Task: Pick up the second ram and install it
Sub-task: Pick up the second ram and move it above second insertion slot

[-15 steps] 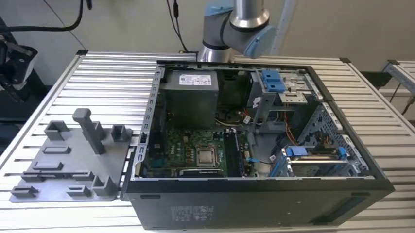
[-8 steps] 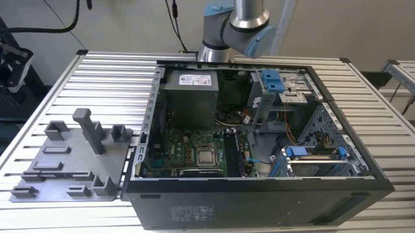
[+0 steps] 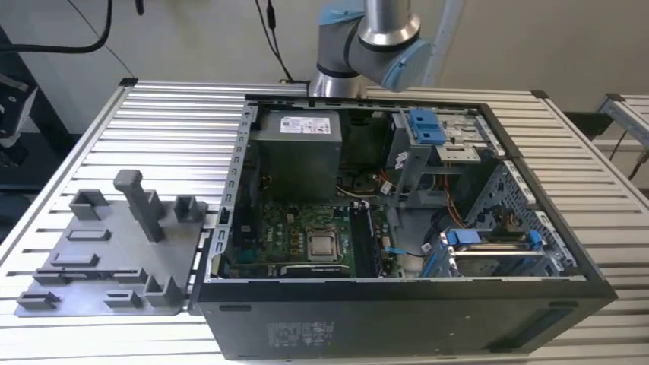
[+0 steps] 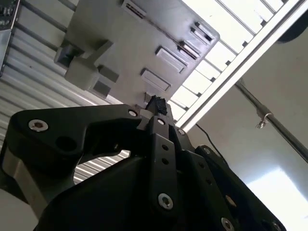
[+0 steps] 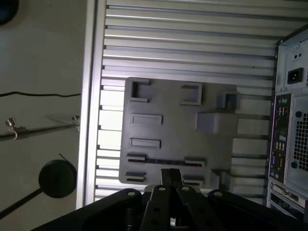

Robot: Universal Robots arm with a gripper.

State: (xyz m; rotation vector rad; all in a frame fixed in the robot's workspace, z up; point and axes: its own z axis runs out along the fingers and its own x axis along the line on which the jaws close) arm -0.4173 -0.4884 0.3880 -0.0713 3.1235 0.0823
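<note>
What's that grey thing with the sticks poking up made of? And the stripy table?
The grey fixture plate looks like plastic: it is matte and one even grey, and its blocky posts seem moulded in one piece with it. The table seems to be metal, probably aluminium: its silvery ribbed slats catch the light.

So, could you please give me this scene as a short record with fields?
gripper: shut, aimed at the grey fixture plate, well apart from it, in both wrist views
fixture: lies flat on the slatted table, posts upright, at the exterior view's left of the computer case
case: side open, green circuit board inside
arm: at the case's far side in the exterior view
</note>
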